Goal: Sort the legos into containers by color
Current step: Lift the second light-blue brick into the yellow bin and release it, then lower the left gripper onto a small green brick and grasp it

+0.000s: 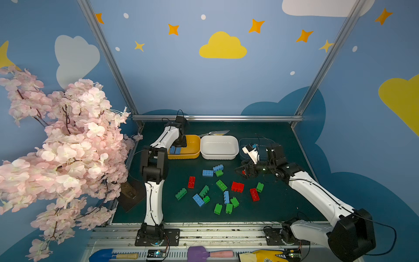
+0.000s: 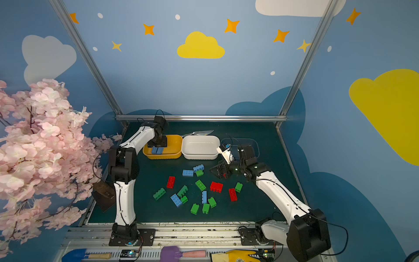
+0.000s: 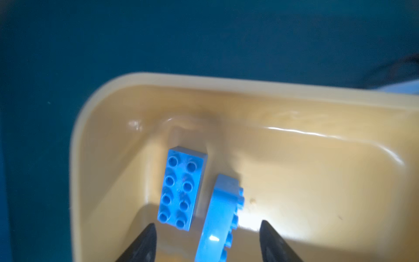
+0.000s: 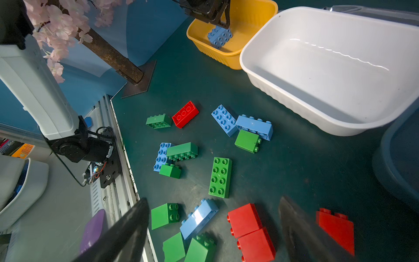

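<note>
Loose legos (image 1: 221, 184) litter the counter's (image 1: 283, 204) front half, the right end effector (image 4: 213, 199) gapes empty over the red pair (image 4: 244, 220) mid-counter, and by the back edge the left end effector (image 3: 207, 238) stands wide around an ungripped blue brick (image 3: 217, 215) in the yellow tub (image 3: 317, 95), so I'd lift straight up.

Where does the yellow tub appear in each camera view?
Top view: yellow tub, just left of the white tub, at the back.
Top view: yellow tub, same place, left of the white tub.
Left wrist: yellow tub close up, filling most of the picture.
Right wrist: yellow tub far off, beside the white tub.
Shared landmark: blue bricks inside it.
</note>
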`<state>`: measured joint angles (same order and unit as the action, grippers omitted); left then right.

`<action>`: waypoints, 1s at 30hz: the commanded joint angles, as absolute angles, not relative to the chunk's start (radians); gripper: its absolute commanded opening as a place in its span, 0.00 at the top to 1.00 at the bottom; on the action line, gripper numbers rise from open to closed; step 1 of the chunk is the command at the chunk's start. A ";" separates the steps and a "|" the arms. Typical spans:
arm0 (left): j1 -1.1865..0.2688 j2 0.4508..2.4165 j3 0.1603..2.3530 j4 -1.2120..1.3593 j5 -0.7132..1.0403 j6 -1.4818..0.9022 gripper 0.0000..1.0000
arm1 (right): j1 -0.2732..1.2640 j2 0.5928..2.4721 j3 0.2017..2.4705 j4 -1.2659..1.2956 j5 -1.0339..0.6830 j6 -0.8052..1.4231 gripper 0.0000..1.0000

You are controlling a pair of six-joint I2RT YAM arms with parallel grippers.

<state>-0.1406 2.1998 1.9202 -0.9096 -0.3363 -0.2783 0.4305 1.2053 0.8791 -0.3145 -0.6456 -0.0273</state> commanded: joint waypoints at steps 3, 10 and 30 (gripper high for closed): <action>-0.153 2.019 1.875 -1.009 -0.258 -0.268 0.19 | 0.426 1.197 0.898 -0.342 -0.660 -0.043 0.12; -0.233 1.766 1.583 -1.048 -0.171 -0.273 0.16 | 0.426 1.177 0.881 -0.364 -0.661 -0.056 0.12; -0.447 1.417 0.870 -0.876 -0.196 -0.481 0.21 | 0.430 1.119 0.836 -0.403 -0.754 -0.037 0.12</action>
